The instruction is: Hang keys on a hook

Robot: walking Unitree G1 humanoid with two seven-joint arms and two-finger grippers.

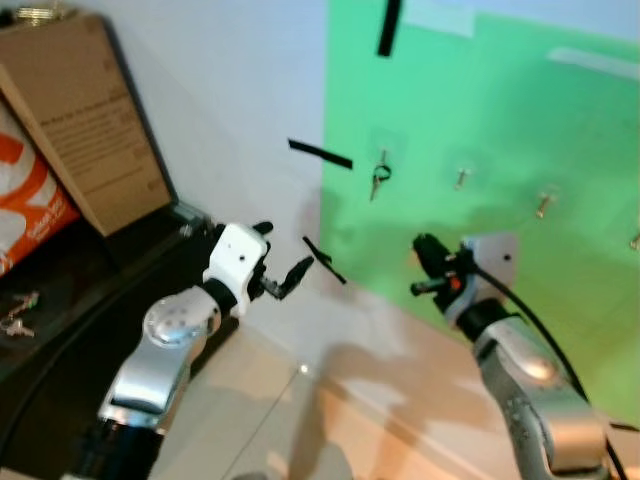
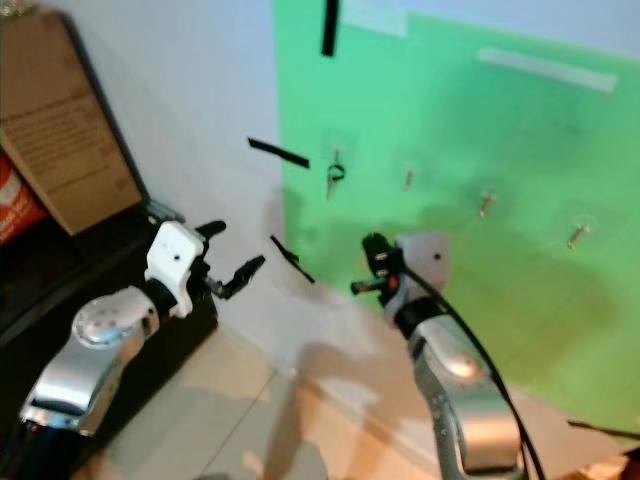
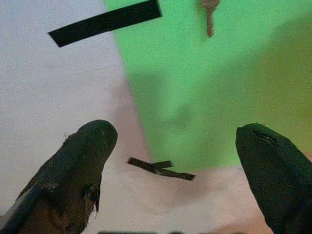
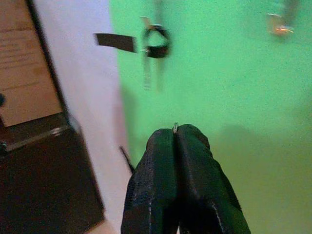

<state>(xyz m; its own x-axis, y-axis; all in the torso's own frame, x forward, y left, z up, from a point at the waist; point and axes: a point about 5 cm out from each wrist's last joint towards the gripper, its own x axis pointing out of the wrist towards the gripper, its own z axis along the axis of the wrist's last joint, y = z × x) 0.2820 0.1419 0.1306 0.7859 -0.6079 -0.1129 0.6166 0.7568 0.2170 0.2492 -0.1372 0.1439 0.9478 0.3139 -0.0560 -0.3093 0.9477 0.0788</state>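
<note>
A bunch of keys on a dark ring hangs from the leftmost hook on the green sheet; it also appears blurred as the keys in the right wrist view. My left gripper is raised below and left of the keys, open, with nothing between its fingers. My right gripper is held up below and right of the keys, clear of the sheet, its fingers pressed shut. A second bunch of keys lies on the black cabinet at far left.
Three bare hooks run rightward across the sheet. Black tape strips sit on the white wall. A cardboard box stands on the black cabinet. The floor is beige tile.
</note>
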